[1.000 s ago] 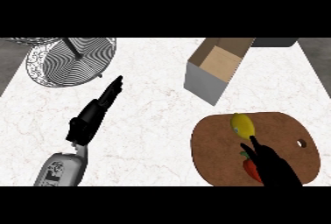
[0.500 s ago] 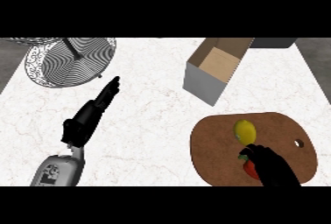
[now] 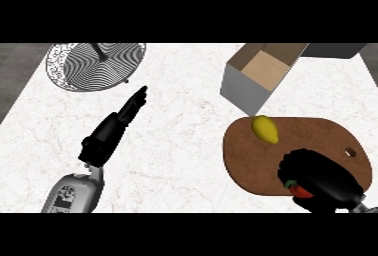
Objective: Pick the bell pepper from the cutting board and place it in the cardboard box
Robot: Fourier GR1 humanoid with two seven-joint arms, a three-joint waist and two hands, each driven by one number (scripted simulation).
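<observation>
Over the last sec the right hand (image 3: 319, 176) has pulled back toward the robot's side of the cutting board (image 3: 325, 135) and closed down: fingers are now curled over the bell pepper (image 3: 298, 190), w/ only a sliver of red + a bit of green stem peeking out at the hand's left edge. A sec ago those fingers were stretched out straight, tips up near the lemon (image 3: 266, 129); now they're bunched over the pepper, so this reads as the grasp step just being made. The pepper itself has stayed put, at the board's near edge, mostly hidden under the hand (can't tell if it's off the board yet; looks like it isn't).

The lemon now lies clear of the hand, ahead of it and a bit to its left, apart from the fingers. The cardboard box (image 3: 255, 82) stands further ahead again, beyond the board's far edge, open top showing; nothing in it that I can see.

Left hand (image 3: 118, 125) hasn't moved: fingers straight, lying out over bare counter (image 3: 184, 150), pointing ahead and a bit right, past the right side of the wire basket (image 3: 92, 65) at the far left. Resting, not involved.

Meaning for the task: pick looks about secured, placing not begun. Next prob a lift, then carry forward past the lemon to the box.
</observation>
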